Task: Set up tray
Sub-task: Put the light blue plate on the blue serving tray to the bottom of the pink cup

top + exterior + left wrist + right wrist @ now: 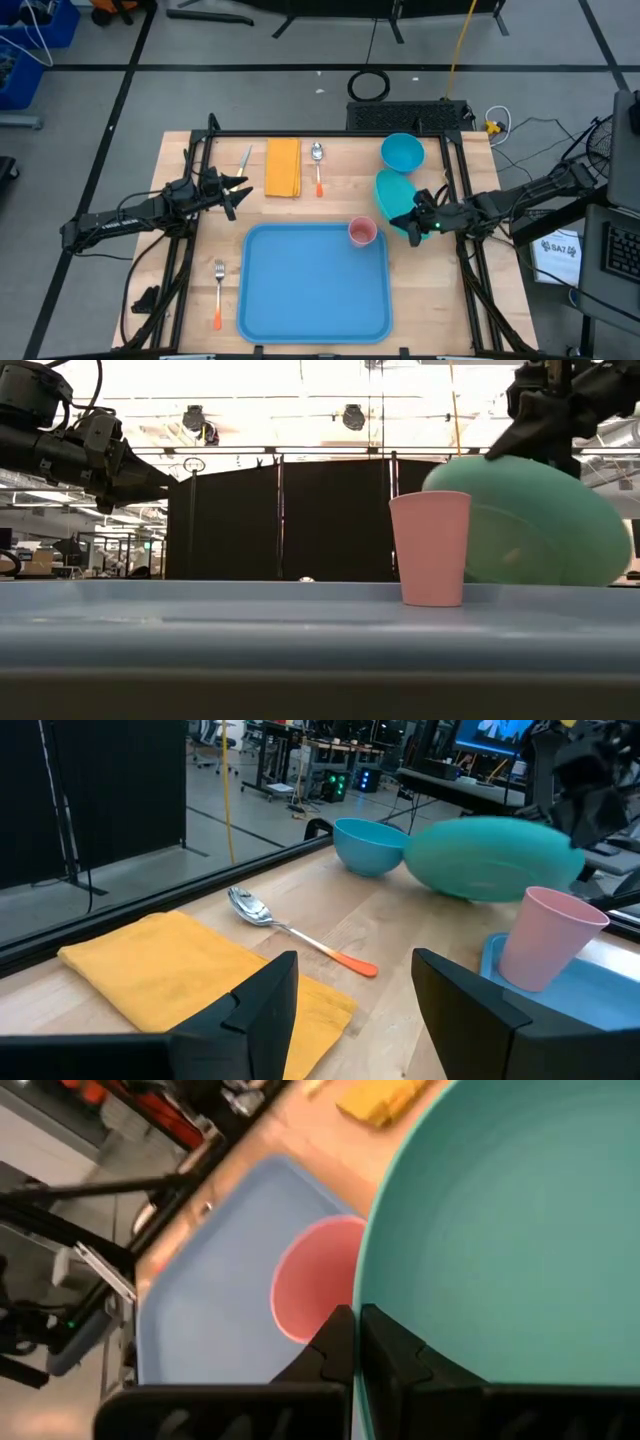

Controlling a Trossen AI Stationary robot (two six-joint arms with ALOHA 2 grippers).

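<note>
The light-blue tray [315, 290] lies flat at the table's near middle, and its rim fills the low view's foreground [300, 630]. A pink cup [362, 232] stands upright on its far right corner [432, 548]. My right gripper [412, 225] is shut on a teal plate [393, 192] just beyond that corner. My left gripper [238, 190] hovers open, touching nothing, left of a yellow napkin [283, 167]; its fingers [262, 1010] frame the napkin [190, 975] in the left wrist view. My right gripper [355, 1320] pinches the teal plate's rim [385, 1295] between its two fingers, on the plate's near left edge. The fingers come from the table's right. The plate [530, 525] sits tilted, held rim highest; I cannot tell whether its lower edge touches the table.
A blue bowl [402, 152] stands at the far right, close behind the plate. A spoon with an orange handle [318, 165] lies right of the napkin, a slim utensil [245, 158] left of it. A fork with an orange handle [219, 290] lies left of the tray.
</note>
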